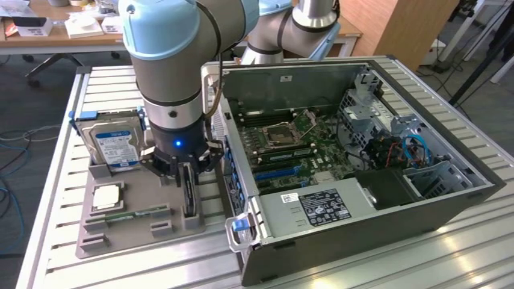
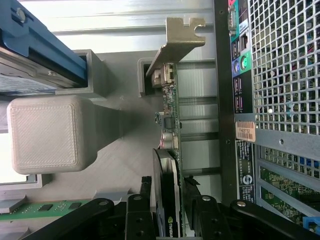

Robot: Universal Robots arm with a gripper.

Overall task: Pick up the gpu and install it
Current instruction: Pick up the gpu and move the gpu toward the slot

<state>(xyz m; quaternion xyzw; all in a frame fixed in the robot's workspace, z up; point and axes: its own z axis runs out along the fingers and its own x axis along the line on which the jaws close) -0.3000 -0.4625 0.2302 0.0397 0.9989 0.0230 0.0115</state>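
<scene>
- One gripper [image 1: 189, 174] is what I am steering, and it hangs straight down over the gray parts tray [image 1: 136, 235], just beside the open computer case [image 1: 321, 205].
- Its jaws are part shut and stand one on each side of the gpu [image 1: 190, 198]; in the wrist view [image 2: 170, 210] I see them close against the card, so I read it as clamping the card between them.
- I see the gpu [image 2: 167, 165] standing on its long edge in a slot of the tray, directly under the hand, its lower edge in the slot.
- From the wrist view, the card's silvery bracket [image 2: 175, 42] is at the end farthest from the hand, against a gray post of the tray.
- Right next to the hand, on the card's board side, is the case's perforated rear panel [image 2: 280, 75] with its ports.
- On the hand's other side, away from the case, a hard drive [image 1: 117, 144] with a blue and white label stands upright in the tray.
- Also on that side, lower on the tray, lie a square processor [image 1: 108, 197] and a narrow green memory stick [image 1: 136, 214].
- A rounded gray block [image 2: 47, 132] of the tray sits between the hard drive and the memory stick [image 2: 45, 207] in the wrist view.
- Beyond the hand, inside the case, the motherboard [image 1: 289, 138] lies exposed.
- Everything rests on a ribbed metal table [image 1: 418, 259].
</scene>
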